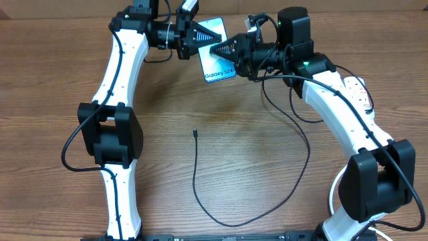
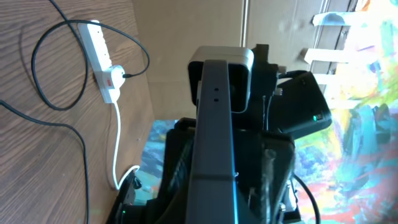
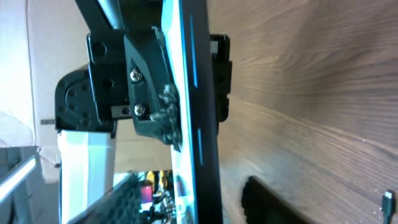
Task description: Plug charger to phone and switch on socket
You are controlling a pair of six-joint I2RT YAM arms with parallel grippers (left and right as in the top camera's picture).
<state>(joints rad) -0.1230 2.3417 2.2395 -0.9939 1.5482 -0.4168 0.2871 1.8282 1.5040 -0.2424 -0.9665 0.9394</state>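
Note:
The phone point(image 1: 221, 67), its cyan screen reading "Galaxy S24", is lifted off the table at the back, between both grippers. My left gripper point(image 1: 204, 41) is shut on it from the left; in the left wrist view the phone point(image 2: 214, 124) runs edge-on between the dark fingers. My right gripper point(image 1: 215, 49) is open around it, with gaps either side of the phone point(image 3: 198, 93). The charger point(image 1: 194, 133) lies loose on the table, its thin black cable looping toward the front. The socket point(image 1: 360, 90) sits at the far right, partly hidden by the right arm.
The white power strip point(image 2: 99, 56) has a white plug in it, and its thick white cord trails across the wood. Black arm cables hang near the right arm. The charger's plug tip point(image 3: 387, 200) shows at the right wrist view's lower right corner.

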